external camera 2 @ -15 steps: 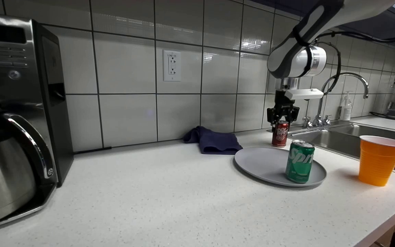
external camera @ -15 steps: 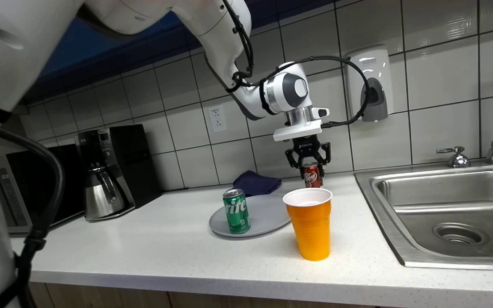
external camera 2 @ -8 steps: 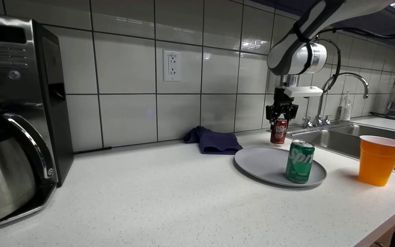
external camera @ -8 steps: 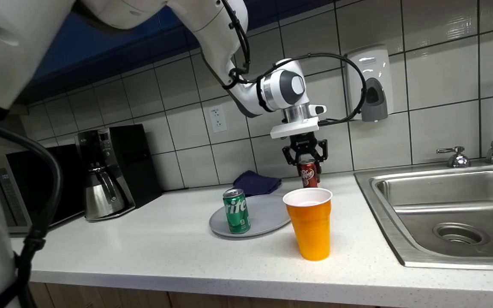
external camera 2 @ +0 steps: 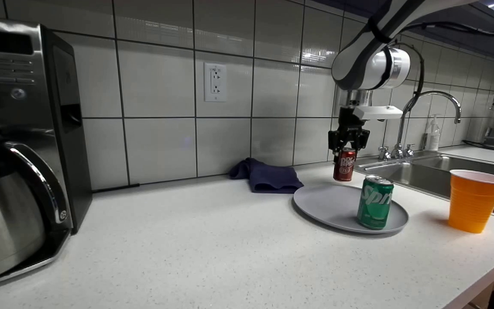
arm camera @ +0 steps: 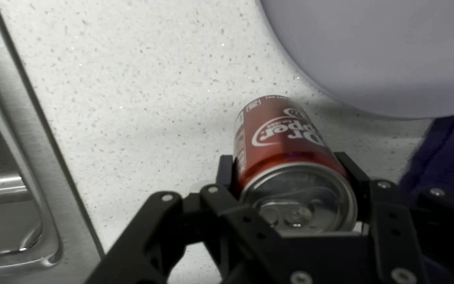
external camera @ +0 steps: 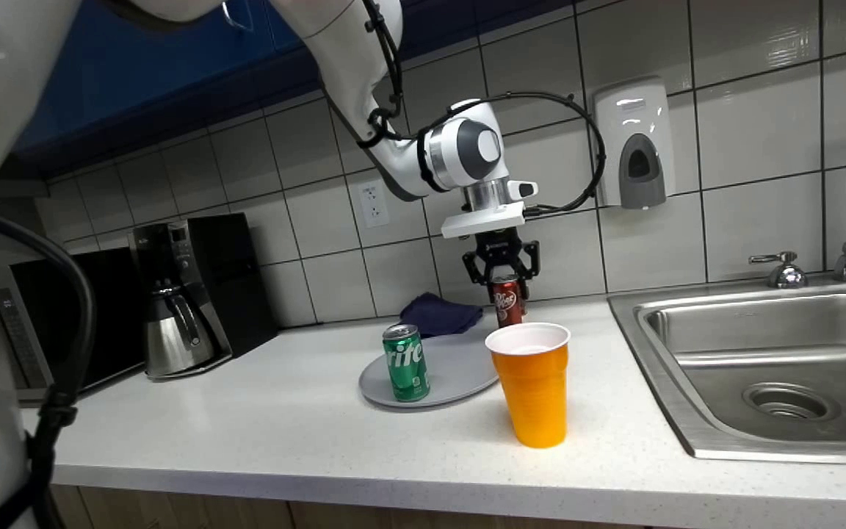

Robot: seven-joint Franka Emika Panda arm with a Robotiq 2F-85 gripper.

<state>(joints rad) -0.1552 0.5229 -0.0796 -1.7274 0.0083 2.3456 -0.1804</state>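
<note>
Between the black fingers of my gripper (external camera: pixel 508 292) is a red Dr Pepper can (external camera 2: pixel 344 165), gripped near its top with a pad on each side. The can hangs upright and looks slightly above the counter, behind the grey plate (external camera 2: pixel 324 201) in that exterior view. From the wrist view, the can (arm camera: pixel 284 126) points away from me with its lid toward the camera, and the plate's rim is just beyond it. A green Sprite can (external camera: pixel 406 367) stands on the plate. In front of my gripper in an exterior view is an orange cup (external camera: pixel 533 397).
A dark blue cloth (external camera 2: pixel 275 177) lies by the tiled wall, beside the plate. The steel sink (external camera: pixel 658 367) with its faucet is set into the counter near the cup. A coffee maker (external camera: pixel 181 316) stands at the far end, and a soap dispenser (external camera: pixel 636 147) hangs on the wall.
My gripper has carried the Dr Pepper can leftward in both exterior views, away from the sink and toward the plate. It has risen slightly in an exterior view. Everything else stays put.
</note>
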